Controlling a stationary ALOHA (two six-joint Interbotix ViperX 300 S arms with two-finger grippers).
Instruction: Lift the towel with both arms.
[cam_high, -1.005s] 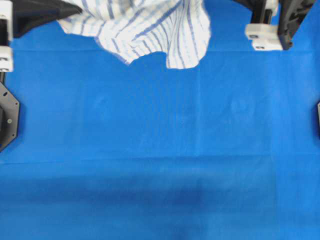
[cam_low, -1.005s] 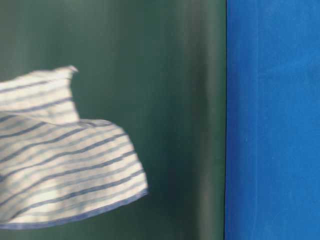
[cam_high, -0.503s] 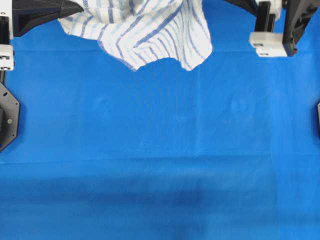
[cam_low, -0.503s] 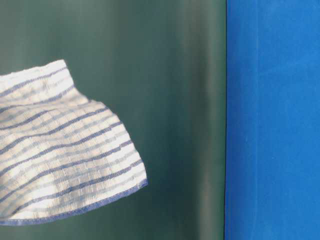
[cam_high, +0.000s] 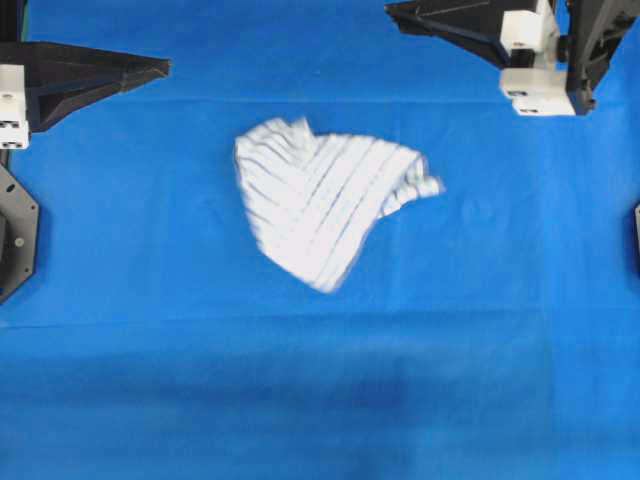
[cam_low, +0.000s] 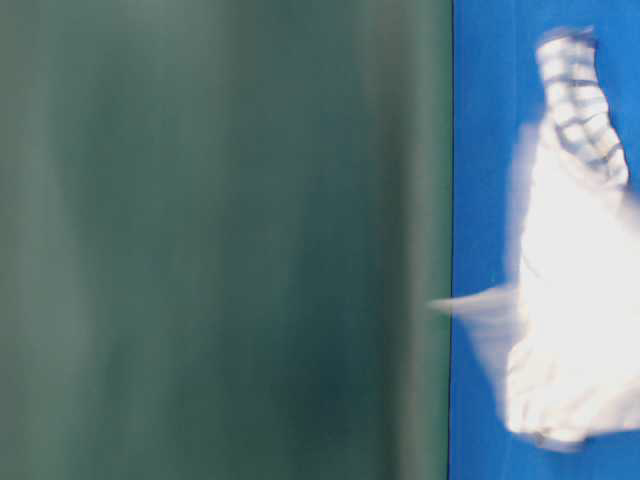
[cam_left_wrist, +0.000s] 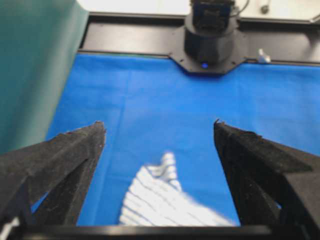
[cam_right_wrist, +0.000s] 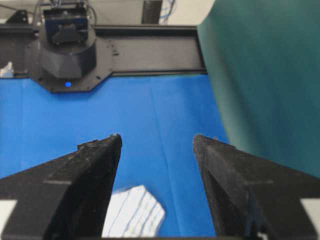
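At mid-table, the towel (cam_high: 327, 207) lies crumpled (soft, light, floppy), best pinched at two opposite edges; left gripper (cam_left_wrist: 159, 135) and right gripper (cam_right_wrist: 157, 145) both gape empty above.

blue table cover (cam_high: 300, 400), green backdrop (cam_low: 220, 240)

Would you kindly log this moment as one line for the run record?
towel: free, blurred over blue cover | left end effector: open, empty | right end effector: open, empty | lift: not holding
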